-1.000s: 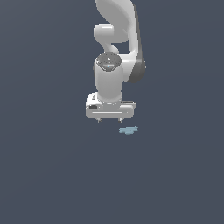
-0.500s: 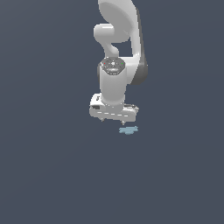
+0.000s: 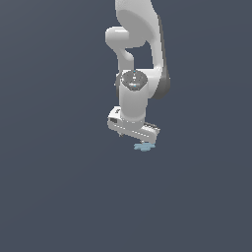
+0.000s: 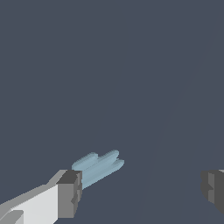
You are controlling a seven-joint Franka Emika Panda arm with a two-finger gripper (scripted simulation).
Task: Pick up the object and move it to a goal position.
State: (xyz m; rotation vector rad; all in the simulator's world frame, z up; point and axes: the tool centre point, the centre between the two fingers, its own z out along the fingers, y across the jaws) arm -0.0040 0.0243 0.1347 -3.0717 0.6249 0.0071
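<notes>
Pale blue-teal, flat and jagged in outline, the object (image 3: 143, 146) lies on a plain dark grey-blue floor (image 3: 59, 197). In the exterior view it sits directly beneath the edge of the gripper (image 3: 138, 139) toward that view's right, partly hidden by the white gripper body; contact cannot be determined from this view. The white arm (image 3: 140, 44) descends from above, with the gripper pointing downward. In the wrist view the gripper (image 4: 140, 190) stands wide, its two dark grey fingertips (image 4: 69, 193) well apart. The object (image 4: 99, 166) appears just beside one fingertip, extending from it into the gap between the two; its near end is hidden behind that fingertip. The other fingertip is well clear of the object. Nothing is gripped. The object rests flat on the floor, not lifted.
</notes>
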